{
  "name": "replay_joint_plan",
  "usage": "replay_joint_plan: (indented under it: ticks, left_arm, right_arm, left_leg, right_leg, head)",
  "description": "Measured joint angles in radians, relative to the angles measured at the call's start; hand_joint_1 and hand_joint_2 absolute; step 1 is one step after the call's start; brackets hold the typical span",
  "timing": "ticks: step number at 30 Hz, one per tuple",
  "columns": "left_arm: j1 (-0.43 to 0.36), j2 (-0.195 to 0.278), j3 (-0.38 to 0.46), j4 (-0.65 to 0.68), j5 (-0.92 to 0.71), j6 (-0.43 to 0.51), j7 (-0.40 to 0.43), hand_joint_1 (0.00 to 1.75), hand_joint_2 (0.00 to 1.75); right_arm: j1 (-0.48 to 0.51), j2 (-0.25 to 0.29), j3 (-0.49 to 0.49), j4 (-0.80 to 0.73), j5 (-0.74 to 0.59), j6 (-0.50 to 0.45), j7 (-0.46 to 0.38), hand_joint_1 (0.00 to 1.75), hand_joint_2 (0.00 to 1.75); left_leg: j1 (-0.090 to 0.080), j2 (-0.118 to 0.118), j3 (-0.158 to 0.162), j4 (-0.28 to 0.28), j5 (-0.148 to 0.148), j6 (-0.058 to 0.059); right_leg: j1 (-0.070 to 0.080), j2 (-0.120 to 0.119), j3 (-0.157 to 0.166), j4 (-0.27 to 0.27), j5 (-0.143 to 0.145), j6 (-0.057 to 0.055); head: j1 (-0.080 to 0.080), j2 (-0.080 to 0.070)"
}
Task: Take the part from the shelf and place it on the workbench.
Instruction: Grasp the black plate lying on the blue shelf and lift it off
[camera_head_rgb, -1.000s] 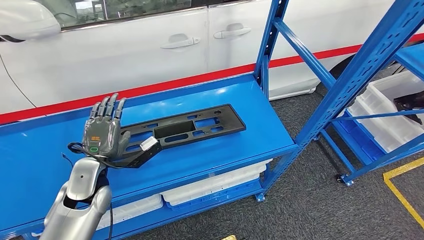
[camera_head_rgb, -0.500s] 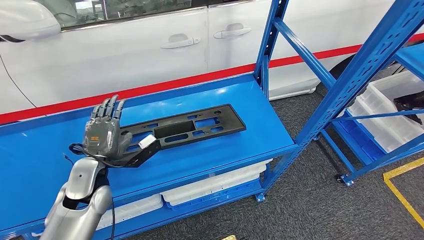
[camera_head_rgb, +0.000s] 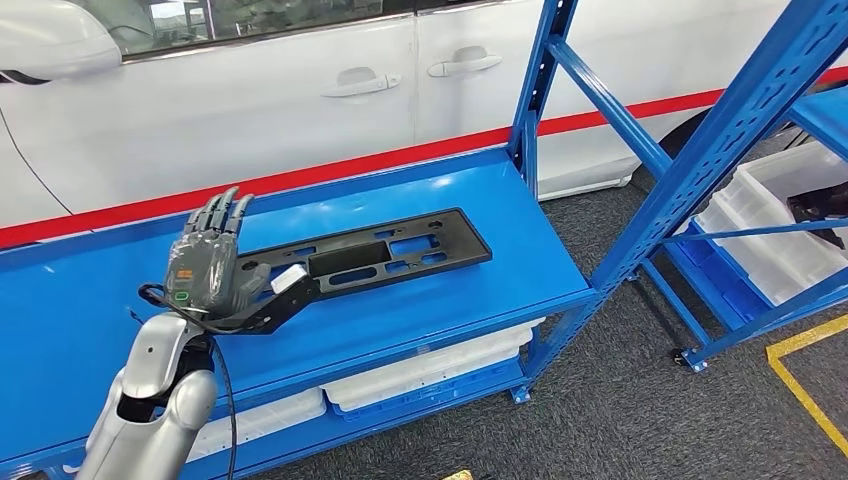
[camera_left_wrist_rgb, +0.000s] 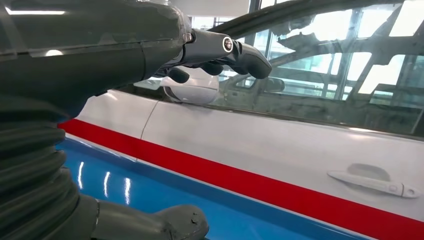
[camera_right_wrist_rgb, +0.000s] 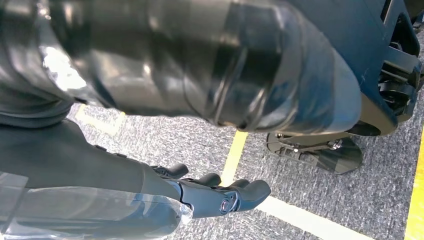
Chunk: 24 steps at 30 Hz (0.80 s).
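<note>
Now that the left hand (camera_head_rgb: 205, 262) has rolled in place, turning its palm toward the part, over the last second, its fingers (camera_head_rgb: 224, 212) stand spread and open, grasping nothing. Just beyond and beside them the part (camera_head_rgb: 362, 256) lies flat on the blue shelf (camera_head_rgb: 450, 300), unmoved, so the picking up is still to come. The right hand (camera_right_wrist_rgb: 220, 196) hangs over the floor, fingers loosely apart and empty
</note>
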Motion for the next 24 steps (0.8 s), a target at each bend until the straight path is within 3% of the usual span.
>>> replay_joint_plan:
  ticks: [2, 12, 24]
  left_arm:
    - [-0.003, 0.000, 0.000, -0.001, 0.009, -0.002, -0.001, 0.00, 0.00]
    - [-0.013, 0.006, 0.001, -0.014, 0.068, -0.008, -0.019, 0.00, 0.00]
    - [-0.035, 0.007, 0.001, 0.015, 0.298, -0.131, -0.071, 0.00, 0.00]
  right_arm:
    - [0.000, 0.000, 0.000, 0.000, 0.000, 0.001, 0.000, 0.00, 0.00]
    - [-0.001, 0.001, 0.000, 0.000, 0.000, -0.008, -0.006, 0.00, 0.00]
    - [-0.001, 0.002, 0.000, 0.000, -0.011, -0.011, -0.006, 0.00, 0.00]
  left_leg:
    - [0.000, 0.000, 0.000, 0.000, 0.000, 0.000]
    - [0.000, 0.000, 0.000, 0.000, 0.000, 0.000]
    - [0.000, 0.000, 0.000, 0.000, 0.000, 0.000]
  right_leg:
    - [0.000, 0.000, 0.000, 0.000, 0.000, 0.000]
    - [0.000, 0.000, 0.000, 0.000, 0.000, 0.000]
    - [0.000, 0.000, -0.001, 0.000, 0.000, 0.000]
  head:
    - [0.000, 0.000]
    - [0.000, 0.000]
    - [0.000, 0.000]
